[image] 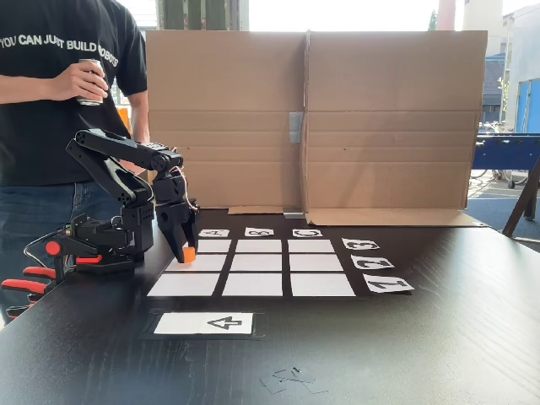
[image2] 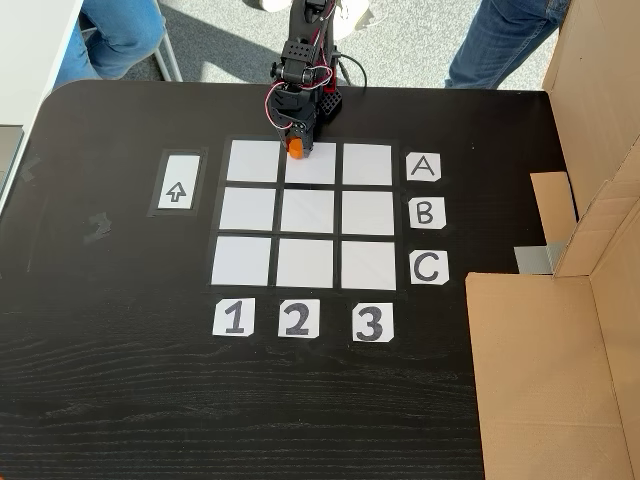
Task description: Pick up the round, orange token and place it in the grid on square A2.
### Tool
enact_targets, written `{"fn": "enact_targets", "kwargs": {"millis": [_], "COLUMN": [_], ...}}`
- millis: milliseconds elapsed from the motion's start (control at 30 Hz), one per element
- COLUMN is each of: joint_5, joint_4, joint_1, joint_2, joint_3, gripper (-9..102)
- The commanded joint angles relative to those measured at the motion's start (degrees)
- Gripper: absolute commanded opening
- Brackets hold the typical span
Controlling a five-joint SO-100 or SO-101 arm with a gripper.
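The orange token [image: 189, 253] [image2: 296, 151] sits between the black fingers of my gripper [image: 186, 252] [image2: 297, 146], which points straight down and is shut on it. It hangs at or just above square A2 [image: 202, 263] [image2: 318, 168], over the corner of that square nearest the arm's base. I cannot tell whether it touches the paper. The grid [image: 256, 263] [image2: 308, 213] of white rectangles lies in front of the arm, with labels A, B, C and 1, 2, 3 along two of its sides.
A white card with a black arrow [image: 207, 323] [image2: 176, 182] lies beside the grid. A cardboard wall [image: 337, 126] [image2: 560, 350] stands along one table edge. A person holding a can [image: 51, 84] stands behind the arm's base [image: 101, 240].
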Motion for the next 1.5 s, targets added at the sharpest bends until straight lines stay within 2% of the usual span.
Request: {"fn": "enact_targets", "kwargs": {"millis": [0, 33, 100, 333, 667, 900, 1200, 1333, 1467], "joint_5": [-0.1, 0.1, 0.2, 1.1, 4.0, 10.6, 25.9, 36.6, 46.2], "joint_4": [-1.1, -1.2, -1.2, -1.5, -2.9, -4.0, -17.4, -26.5, -31.6], "joint_1": [-0.4, -0.4, -0.3, 0.3, 0.9, 3.0, 9.8, 14.4, 21.0], "joint_2": [-0.1, 0.0, 0.1, 0.3, 1.4, 2.3, 1.8, 2.1, 2.0], "joint_3": [0.4, 0.7, 1.0, 1.1, 0.7, -6.1, -20.4, -25.9, -31.9], "gripper": [0, 2, 18, 38, 48, 52, 54, 54, 54]}}
